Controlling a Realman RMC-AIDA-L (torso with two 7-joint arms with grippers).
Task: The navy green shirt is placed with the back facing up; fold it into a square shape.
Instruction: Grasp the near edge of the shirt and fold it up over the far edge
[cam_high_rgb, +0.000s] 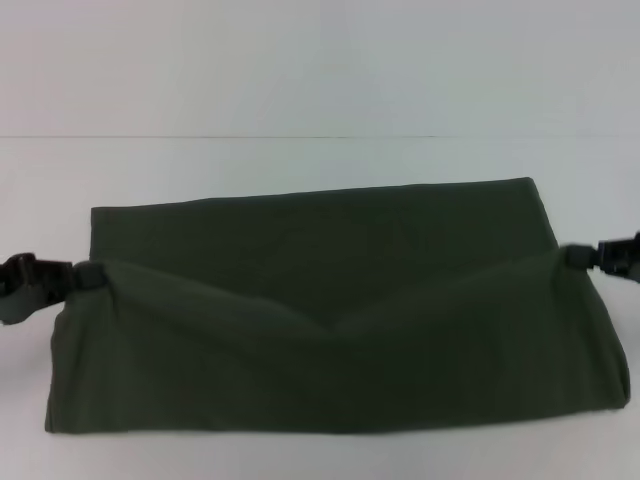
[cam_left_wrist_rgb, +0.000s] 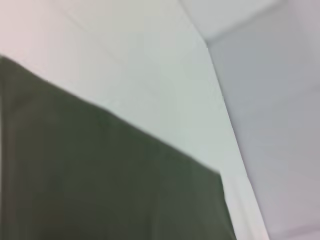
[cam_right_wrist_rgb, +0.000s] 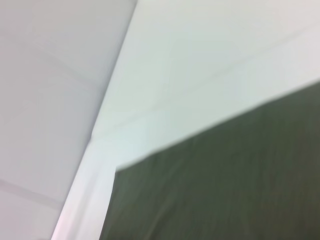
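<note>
Head overlooks shirt (cam_high_rgb: 330, 300); wrist cameras close beside it.

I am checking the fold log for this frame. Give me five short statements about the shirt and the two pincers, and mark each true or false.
1. The left pincer grips the navy green shirt at its left side. True.
2. The right pincer hangs away from the cloth, holding nothing. False: it pinches the shirt's right side.
3. The held fabric edge sags in the middle between the two pincers. True.
4. The shirt lies spread out with both sleeves showing. False: it is already folded into a wide band, and no sleeves show.
5. The shirt rests on a light table. True.
</note>
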